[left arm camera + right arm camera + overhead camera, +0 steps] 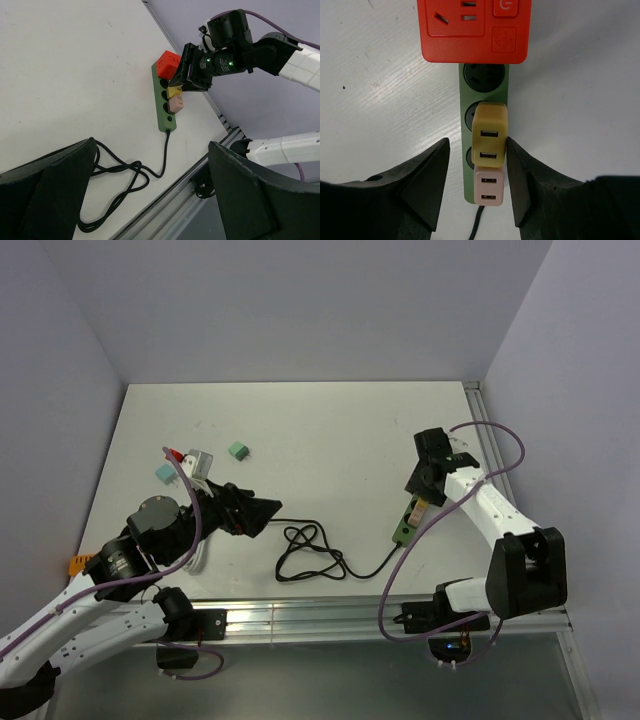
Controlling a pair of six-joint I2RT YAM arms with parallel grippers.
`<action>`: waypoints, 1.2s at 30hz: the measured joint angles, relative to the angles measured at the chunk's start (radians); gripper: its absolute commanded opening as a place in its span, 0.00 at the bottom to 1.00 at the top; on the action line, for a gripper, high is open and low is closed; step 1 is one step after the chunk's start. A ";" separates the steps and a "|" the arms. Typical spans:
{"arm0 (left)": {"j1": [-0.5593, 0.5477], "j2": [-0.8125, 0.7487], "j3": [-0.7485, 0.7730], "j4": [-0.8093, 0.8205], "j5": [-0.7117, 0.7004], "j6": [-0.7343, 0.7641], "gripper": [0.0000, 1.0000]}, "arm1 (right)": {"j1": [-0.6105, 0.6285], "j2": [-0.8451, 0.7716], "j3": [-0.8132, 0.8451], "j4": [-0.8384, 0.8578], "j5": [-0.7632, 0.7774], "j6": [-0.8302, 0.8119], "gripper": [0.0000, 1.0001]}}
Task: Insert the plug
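A green power strip (pixel 465 150) lies on the white table at the right, also in the top view (pixel 403 530). A red adapter (pixel 474 30) sits at its far end, then one free socket, then a yellow USB plug (pixel 490 137) and a pink USB plug (pixel 488 185) near the cable end. My right gripper (pixel 478 150) is open and straddles the yellow plug; its right finger (pixel 520 170) touches the plug's side, and the left finger stands apart. My left gripper (pixel 152 195) is open and empty above the coiled black cable (pixel 115 172).
Two small green blocks (pixel 238 451) (pixel 165 472) and a white-and-red plug (pixel 195 460) lie at the table's left. The black cable (pixel 310 555) coils near the front edge. A metal rail (pixel 330 618) runs along the front of the table. Grey walls enclose it.
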State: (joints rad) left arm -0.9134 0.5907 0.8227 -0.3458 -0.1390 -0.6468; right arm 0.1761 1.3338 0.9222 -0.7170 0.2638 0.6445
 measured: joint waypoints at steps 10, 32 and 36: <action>0.000 -0.001 0.002 -0.005 -0.001 0.018 0.99 | -0.004 0.011 -0.019 0.017 0.006 -0.003 0.35; 0.000 -0.025 0.018 -0.021 -0.001 0.018 0.99 | -0.030 -0.044 -0.138 0.121 -0.015 0.108 0.00; 0.000 -0.041 0.026 -0.037 -0.002 0.018 0.99 | -0.030 -0.060 -0.160 0.140 -0.019 0.124 0.00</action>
State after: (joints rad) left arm -0.9134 0.5495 0.8482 -0.3824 -0.1406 -0.6285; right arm 0.1459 1.2736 0.7624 -0.5770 0.2447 0.7689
